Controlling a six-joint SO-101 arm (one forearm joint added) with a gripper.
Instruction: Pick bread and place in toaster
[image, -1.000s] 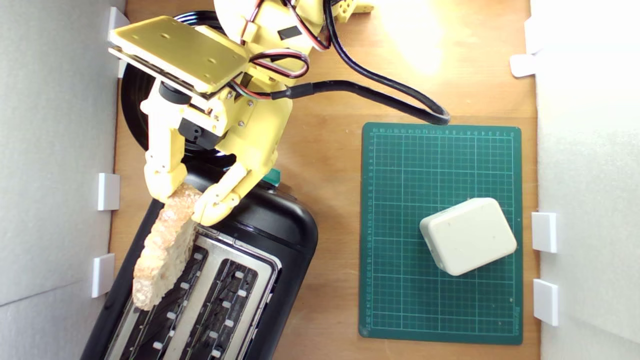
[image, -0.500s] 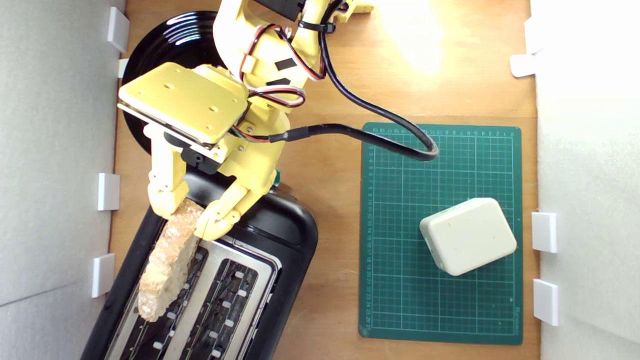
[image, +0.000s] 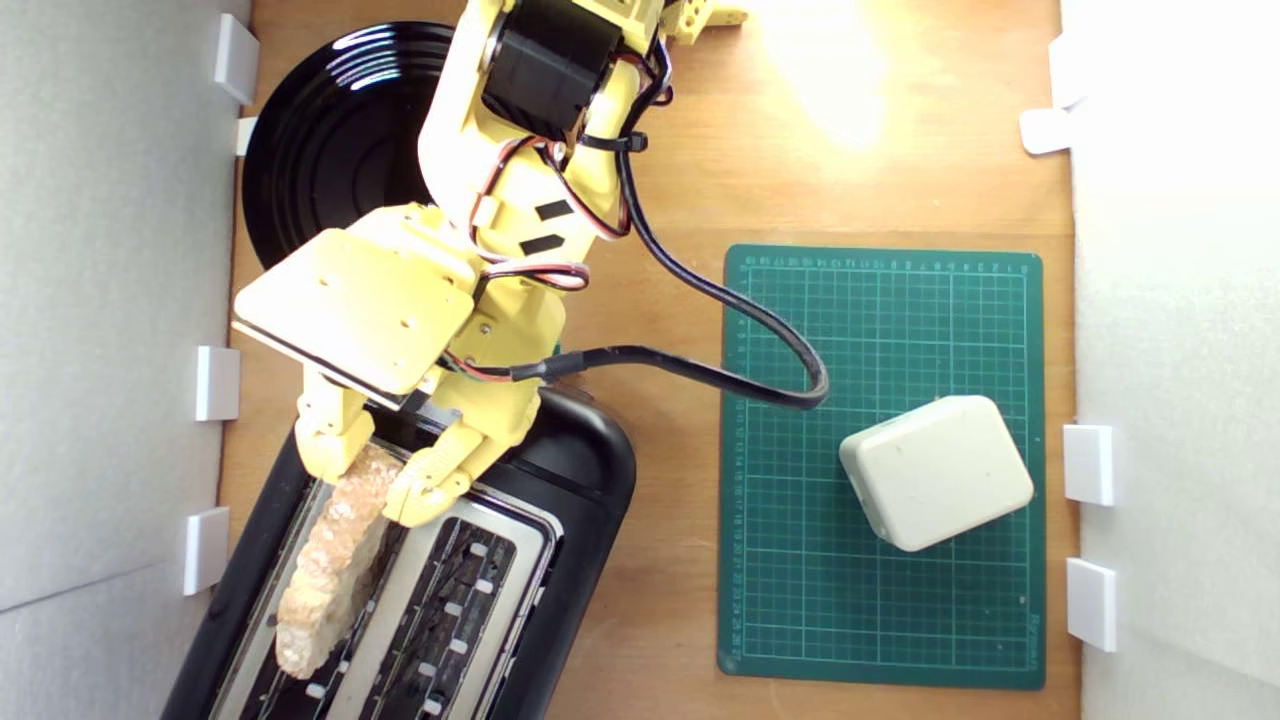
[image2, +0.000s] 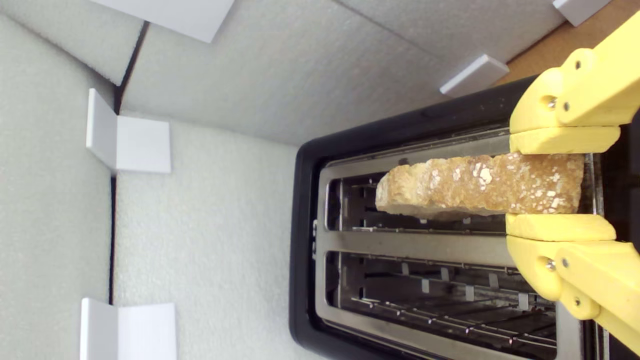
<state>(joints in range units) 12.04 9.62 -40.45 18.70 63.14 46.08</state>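
Observation:
My yellow gripper (image: 372, 482) (image2: 559, 182) is shut on one end of the bread (image: 335, 560) (image2: 477, 187), a crusty golden-brown slice held on edge. The slice runs lengthwise over the toaster's (image: 570, 470) (image2: 305, 240) slot nearest the exterior view's left, lined up with it and partly down between the wire guards. The toaster is black with a shiny metal top plate (image2: 410, 245); its other slot (image: 450, 610) (image2: 440, 295) holds nothing. The arm hides the toaster's lever.
A round black glossy plate (image: 320, 150) lies behind the toaster, partly under the arm. A cream rounded block (image: 935, 472) sits on a green cutting mat (image: 880, 620) at the exterior view's right. White foam walls with clips (image: 215, 382) close both sides.
The arm has moved toward the toaster and lowered, carrying the bread from a tilt beside the slot into line with it and partly into it. The grip stays shut.

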